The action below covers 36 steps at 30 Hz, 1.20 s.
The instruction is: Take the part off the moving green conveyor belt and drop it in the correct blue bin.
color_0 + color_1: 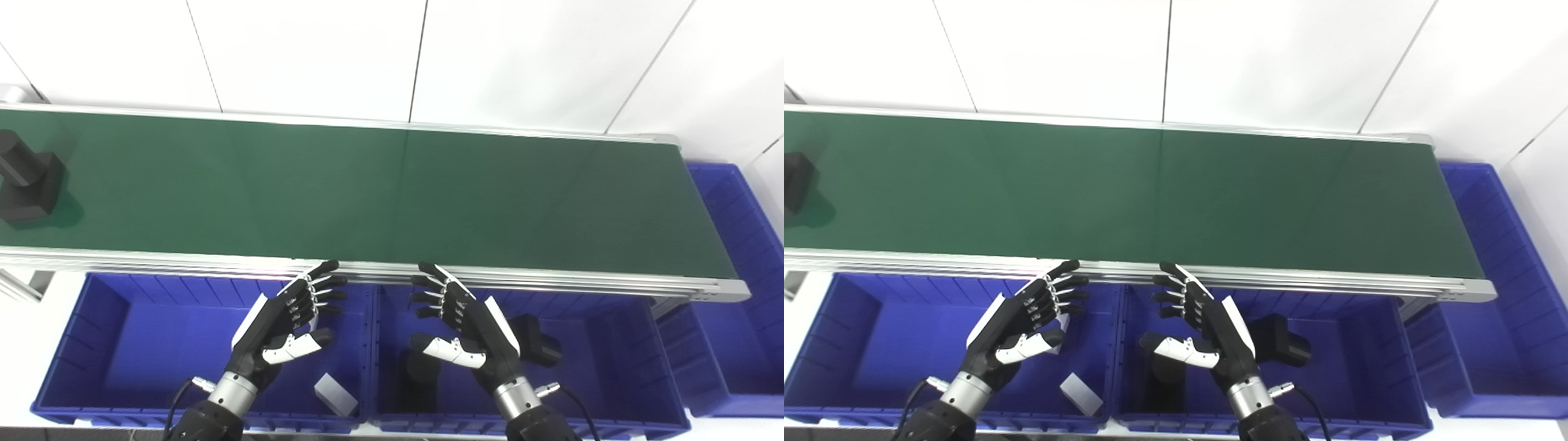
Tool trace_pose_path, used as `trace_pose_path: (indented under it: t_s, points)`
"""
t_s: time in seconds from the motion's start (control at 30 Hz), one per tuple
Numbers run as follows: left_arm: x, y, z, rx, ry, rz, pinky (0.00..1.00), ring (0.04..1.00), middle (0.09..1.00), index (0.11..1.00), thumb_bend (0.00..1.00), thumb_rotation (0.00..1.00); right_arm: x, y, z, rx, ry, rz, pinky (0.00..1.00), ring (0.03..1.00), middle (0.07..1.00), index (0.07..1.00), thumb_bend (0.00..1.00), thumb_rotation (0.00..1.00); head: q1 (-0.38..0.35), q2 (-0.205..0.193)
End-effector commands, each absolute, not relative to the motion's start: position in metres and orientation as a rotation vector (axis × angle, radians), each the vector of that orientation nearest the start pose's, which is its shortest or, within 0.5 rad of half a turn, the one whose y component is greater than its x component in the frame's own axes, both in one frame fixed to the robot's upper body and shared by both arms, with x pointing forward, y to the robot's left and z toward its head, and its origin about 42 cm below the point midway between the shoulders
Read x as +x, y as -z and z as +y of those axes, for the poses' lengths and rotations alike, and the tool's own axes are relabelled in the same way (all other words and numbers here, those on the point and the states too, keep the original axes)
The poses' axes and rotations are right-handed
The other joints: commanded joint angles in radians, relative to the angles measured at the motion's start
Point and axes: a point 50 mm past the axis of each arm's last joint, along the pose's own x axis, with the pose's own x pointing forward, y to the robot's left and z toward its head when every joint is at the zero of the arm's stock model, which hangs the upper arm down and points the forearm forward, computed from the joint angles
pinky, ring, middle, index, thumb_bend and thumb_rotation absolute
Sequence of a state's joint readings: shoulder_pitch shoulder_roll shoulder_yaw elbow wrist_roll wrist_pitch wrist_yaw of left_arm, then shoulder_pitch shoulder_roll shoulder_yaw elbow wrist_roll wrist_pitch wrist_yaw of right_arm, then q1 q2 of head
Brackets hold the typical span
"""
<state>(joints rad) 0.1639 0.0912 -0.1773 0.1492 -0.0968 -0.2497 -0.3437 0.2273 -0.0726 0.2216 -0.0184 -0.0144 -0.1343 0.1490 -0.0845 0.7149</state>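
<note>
While black part sits at far left end of green conveyor belt, left robot hand and right robot hand hover over blue bins, fingers spread, holding nothing, well apart from part.

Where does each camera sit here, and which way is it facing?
Left eye view: on the head, looking down at the green conveyor belt; both open hands show, left hand, right hand.
Right eye view: beside it, same downward aim, same hands; scene sits further left in frame.
Shared: the black blocky part at the belt's left end, the blue plastic bins below.
</note>
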Motion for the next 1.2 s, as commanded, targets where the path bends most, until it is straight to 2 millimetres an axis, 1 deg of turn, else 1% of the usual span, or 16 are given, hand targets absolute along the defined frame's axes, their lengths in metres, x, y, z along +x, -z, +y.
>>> trace_pose_path:
  t_s: [0.0, 0.2, 0.23, 0.27, 0.37, 0.4, 0.43, 0.5, 0.53, 0.73, 0.77, 0.8, 0.83, 1.0, 1.1, 1.17]
  points:
    - [0.218, -0.04, 0.181, -0.041, 0.47, -0.008, 0.69, 0.762, 0.815, 0.874, 0.91, 0.49, 0.201, -0.063, -0.18, -0.034, -0.334, -0.007, 0.69, 0.776, 0.844, 0.892, 0.89, 0.43, 0.031, -0.012]
    - [0.217, -0.032, 0.171, -0.05, 0.466, 0.005, 0.68, 0.743, 0.807, 0.872, 0.95, 0.5, 0.199, -0.058, -0.19, -0.03, -0.336, -0.014, 0.68, 0.769, 0.841, 0.895, 0.87, 0.41, 0.128, -0.057]
    - [0.217, -0.03, 0.169, -0.054, 0.468, 0.009, 0.68, 0.746, 0.81, 0.876, 0.96, 0.49, 0.199, -0.057, -0.192, -0.03, -0.337, -0.014, 0.68, 0.769, 0.839, 0.894, 0.86, 0.41, 0.155, -0.073]
    - [0.216, -0.029, 0.168, -0.058, 0.469, 0.011, 0.69, 0.75, 0.815, 0.88, 0.96, 0.49, 0.199, -0.056, -0.193, -0.03, -0.338, -0.015, 0.68, 0.769, 0.839, 0.894, 0.86, 0.4, 0.155, -0.073]
    - [0.215, -0.026, 0.162, -0.069, 0.473, 0.014, 0.7, 0.762, 0.82, 0.885, 0.95, 0.48, 0.198, -0.054, -0.198, -0.028, -0.34, -0.013, 0.68, 0.774, 0.839, 0.893, 0.84, 0.38, 0.196, -0.103]
    - [0.215, -0.025, 0.161, -0.072, 0.474, 0.014, 0.7, 0.77, 0.822, 0.883, 0.93, 0.47, 0.198, -0.053, -0.199, -0.029, -0.34, -0.014, 0.69, 0.776, 0.839, 0.895, 0.83, 0.37, 0.196, -0.103]
    - [0.215, -0.023, 0.159, -0.077, 0.475, 0.014, 0.71, 0.777, 0.825, 0.881, 0.93, 0.46, 0.199, -0.052, -0.201, -0.03, -0.341, -0.014, 0.69, 0.778, 0.839, 0.897, 0.83, 0.36, 0.214, -0.122]
    - [0.216, -0.02, 0.156, -0.081, 0.475, 0.018, 0.71, 0.782, 0.828, 0.879, 0.92, 0.45, 0.199, -0.051, -0.203, -0.03, -0.341, -0.012, 0.69, 0.778, 0.837, 0.896, 0.83, 0.36, 0.227, -0.137]
    - [0.216, -0.019, 0.155, -0.082, 0.475, 0.02, 0.72, 0.783, 0.827, 0.876, 0.92, 0.44, 0.199, -0.05, -0.204, -0.029, -0.341, -0.012, 0.69, 0.78, 0.838, 0.896, 0.83, 0.35, 0.227, -0.137]
    - [0.218, -0.01, 0.149, -0.087, 0.47, 0.029, 0.72, 0.78, 0.825, 0.876, 0.94, 0.45, 0.202, -0.043, -0.21, -0.036, -0.345, -0.016, 0.69, 0.781, 0.842, 0.9, 0.81, 0.33, 0.272, -0.194]
    - [0.219, -0.009, 0.148, -0.087, 0.47, 0.029, 0.72, 0.782, 0.825, 0.877, 0.95, 0.45, 0.203, -0.043, -0.21, -0.039, -0.346, -0.018, 0.69, 0.778, 0.843, 0.9, 0.81, 0.32, 0.272, -0.194]
    - [0.219, -0.008, 0.147, -0.085, 0.47, 0.029, 0.72, 0.783, 0.825, 0.877, 0.95, 0.45, 0.203, -0.042, -0.211, -0.04, -0.345, -0.018, 0.69, 0.777, 0.844, 0.9, 0.81, 0.32, 0.283, -0.208]
    - [0.219, -0.007, 0.146, -0.083, 0.468, 0.028, 0.72, 0.783, 0.824, 0.875, 0.95, 0.45, 0.203, -0.041, -0.212, -0.04, -0.345, -0.019, 0.69, 0.776, 0.844, 0.9, 0.81, 0.32, 0.283, -0.208]
    - [0.221, -0.001, 0.141, -0.088, 0.467, 0.023, 0.7, 0.77, 0.822, 0.876, 0.95, 0.44, 0.205, -0.036, -0.216, -0.04, -0.344, -0.017, 0.69, 0.775, 0.847, 0.903, 0.81, 0.31, 0.317, -0.249]
    - [0.222, 0.001, 0.14, -0.089, 0.47, 0.027, 0.7, 0.765, 0.819, 0.879, 0.94, 0.43, 0.206, -0.034, -0.218, -0.04, -0.342, -0.023, 0.69, 0.775, 0.845, 0.903, 0.82, 0.32, 0.329, -0.26]
    - [0.223, 0.003, 0.137, -0.097, 0.469, 0.028, 0.69, 0.757, 0.815, 0.877, 0.94, 0.42, 0.206, -0.032, -0.22, -0.039, -0.342, -0.025, 0.69, 0.773, 0.843, 0.903, 0.82, 0.32, 0.356, -0.281]
